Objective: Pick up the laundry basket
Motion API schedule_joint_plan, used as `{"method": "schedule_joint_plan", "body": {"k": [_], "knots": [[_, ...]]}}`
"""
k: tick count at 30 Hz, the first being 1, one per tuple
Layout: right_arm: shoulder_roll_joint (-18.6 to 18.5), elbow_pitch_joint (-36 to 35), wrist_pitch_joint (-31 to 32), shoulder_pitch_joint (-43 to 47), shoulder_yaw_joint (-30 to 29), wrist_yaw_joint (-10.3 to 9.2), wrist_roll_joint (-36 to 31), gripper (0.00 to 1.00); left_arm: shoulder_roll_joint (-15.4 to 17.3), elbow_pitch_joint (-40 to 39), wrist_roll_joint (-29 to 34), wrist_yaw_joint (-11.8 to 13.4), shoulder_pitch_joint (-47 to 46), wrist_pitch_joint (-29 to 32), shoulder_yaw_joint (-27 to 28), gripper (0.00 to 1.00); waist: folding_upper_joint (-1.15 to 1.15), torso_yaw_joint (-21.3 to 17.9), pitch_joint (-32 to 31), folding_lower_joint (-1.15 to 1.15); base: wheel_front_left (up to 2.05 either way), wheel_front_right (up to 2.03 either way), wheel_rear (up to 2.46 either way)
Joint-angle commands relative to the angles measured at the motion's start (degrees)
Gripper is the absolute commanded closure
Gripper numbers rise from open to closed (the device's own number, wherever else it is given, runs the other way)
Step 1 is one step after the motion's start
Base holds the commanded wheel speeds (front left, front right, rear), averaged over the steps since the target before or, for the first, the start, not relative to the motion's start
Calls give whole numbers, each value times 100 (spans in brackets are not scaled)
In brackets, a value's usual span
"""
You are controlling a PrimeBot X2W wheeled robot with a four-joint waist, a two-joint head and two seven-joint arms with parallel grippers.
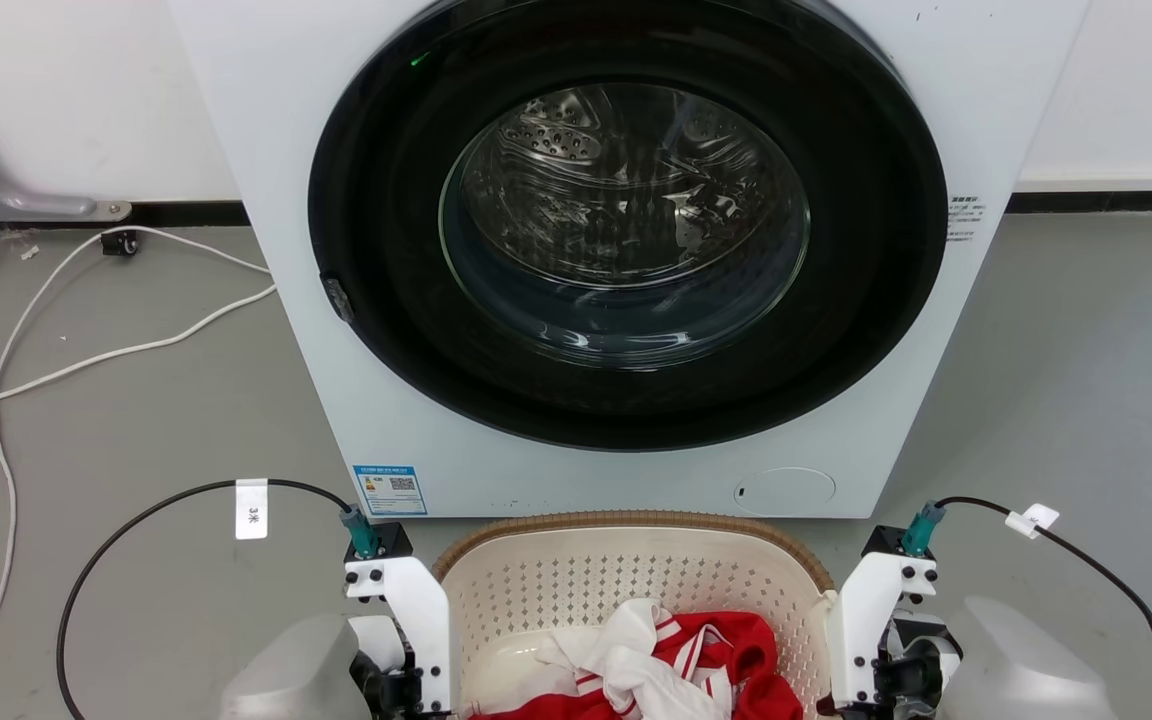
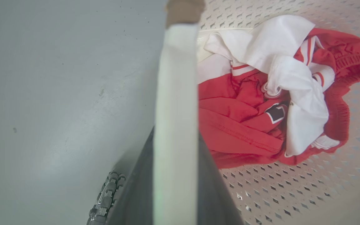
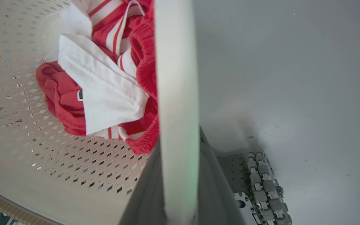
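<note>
Grey floor [image 1: 136,420] under basket [image 1: 626,575]. Handles [image 2: 175,125] pinched by left fingers [image 2: 136,193], right fingers [image 3: 145,200]. If raised unevenly, basket may be tipped, clothes [image 1: 696,650] spilled.

Both your arms hang low, wrists upright. Your left gripper [image 2: 175,137] and right gripper [image 3: 178,140] each clamp a handle of the laundry basket [image 1: 636,575].

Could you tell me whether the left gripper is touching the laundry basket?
Touching: the left wrist view shows the left gripper flush against both sides of the laundry basket's handle.
</note>
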Motion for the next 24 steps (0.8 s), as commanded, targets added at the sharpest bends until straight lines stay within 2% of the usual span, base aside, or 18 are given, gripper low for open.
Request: {"method": "schedule_joint_plan", "body": {"k": [1,24], "knots": [[99,-42,4,20,-31,31,-11,100,-95,-29,-33,-59,28,0,-24,100,0,0,3,0,0,0,0],[129,-42,19,52,-227,31,-153,100,-105,-24,-153,-60,40,-22,-134,100,0,-11,-10,0,0,0,0]]}}
